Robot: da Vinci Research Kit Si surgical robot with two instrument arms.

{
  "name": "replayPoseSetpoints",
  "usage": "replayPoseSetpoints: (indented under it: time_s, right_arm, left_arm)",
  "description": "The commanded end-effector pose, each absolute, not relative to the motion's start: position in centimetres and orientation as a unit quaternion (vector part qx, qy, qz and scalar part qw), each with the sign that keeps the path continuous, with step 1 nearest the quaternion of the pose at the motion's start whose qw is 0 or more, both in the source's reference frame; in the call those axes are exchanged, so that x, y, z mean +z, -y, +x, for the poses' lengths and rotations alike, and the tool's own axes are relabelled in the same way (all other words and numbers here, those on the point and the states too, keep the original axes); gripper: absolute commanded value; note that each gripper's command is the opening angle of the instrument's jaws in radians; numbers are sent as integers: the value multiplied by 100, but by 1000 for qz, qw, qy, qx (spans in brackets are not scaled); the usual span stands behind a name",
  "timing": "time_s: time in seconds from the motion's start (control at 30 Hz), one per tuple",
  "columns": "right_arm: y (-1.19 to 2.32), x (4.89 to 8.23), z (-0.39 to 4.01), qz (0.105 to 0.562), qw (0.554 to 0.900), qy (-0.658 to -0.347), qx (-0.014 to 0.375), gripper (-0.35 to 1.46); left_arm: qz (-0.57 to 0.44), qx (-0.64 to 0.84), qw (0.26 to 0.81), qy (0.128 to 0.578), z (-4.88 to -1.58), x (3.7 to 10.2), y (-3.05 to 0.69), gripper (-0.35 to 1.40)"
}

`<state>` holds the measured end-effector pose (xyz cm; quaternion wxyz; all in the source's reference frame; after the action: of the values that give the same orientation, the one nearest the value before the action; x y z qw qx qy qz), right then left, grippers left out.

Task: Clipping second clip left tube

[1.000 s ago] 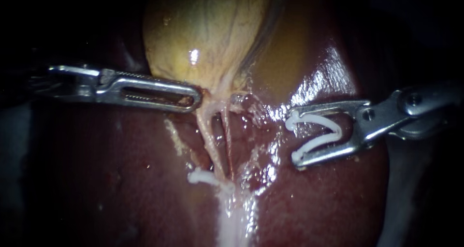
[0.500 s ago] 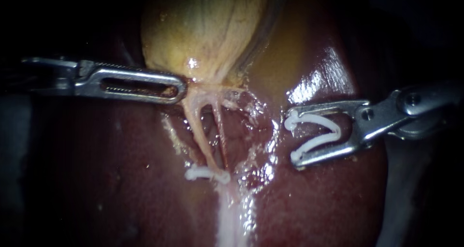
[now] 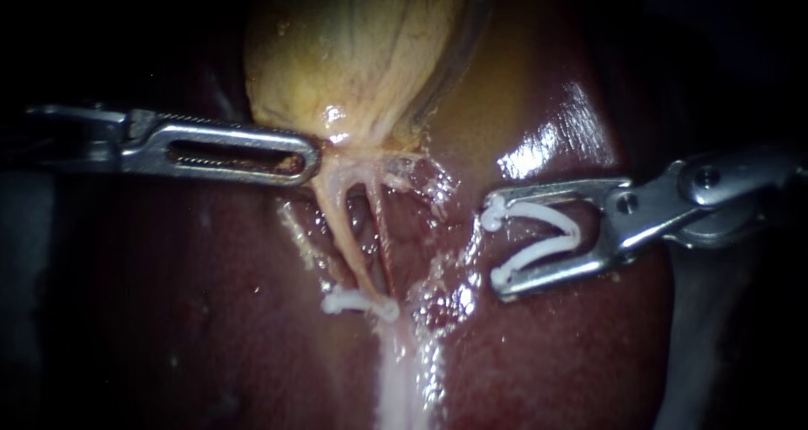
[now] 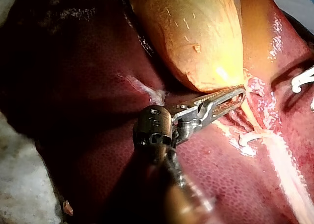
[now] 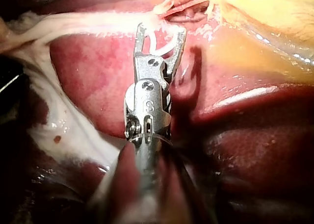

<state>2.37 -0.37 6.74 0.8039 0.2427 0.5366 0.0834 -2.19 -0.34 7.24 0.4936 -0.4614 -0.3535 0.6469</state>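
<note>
Right instrument [image 3: 495, 249] has crept left toward the tubes, and left instrument [image 3: 313, 156] has pulled slightly further left. Right jaws are spread wide at centre-right, carrying an open loaded clip [image 3: 547, 232], clear of tissue. Left jaws are clamped on the gallbladder [image 3: 353, 51] neck, tensioning the left tube [image 3: 341, 224] at centre. Placed clip [image 3: 358, 302] sits at its lower end. Hold traction, straddle only the left tube above that clip, get both tips past it, miss the right tube [image 3: 380, 228], then close.

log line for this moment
left instrument: grips yellow gallbladder | right instrument: holds open white plastic clip, off pale tubes | closed white clip: low on tubes
</note>
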Motion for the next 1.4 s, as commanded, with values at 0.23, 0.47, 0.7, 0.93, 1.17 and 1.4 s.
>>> replayPoseSetpoints:
  time_s: [0.23,0.47,0.7,0.93,1.17,1.4]
  right_arm:
    - [43,680,260,242,803,-538,83,50]
    - [52,690,281,243,803,-539,79,50]
    - [60,702,298,247,802,-538,80,50]
    - [63,711,311,248,801,-538,80,50]
    - [65,724,316,251,801,-537,84,50]
    - [69,736,324,255,799,-537,85,50]
  left_arm:
    - [-461,647,494,353,-220,725,35,-35]
    - [-461,647,494,353,-221,725,35,-35]
    - [-461,647,494,353,-221,725,35,-35]
    - [-461,647,494,353,-222,725,35,-35]
    - [-461,647,495,352,-223,722,37,-35]
    - [-461,647,495,351,-224,721,38,-35]
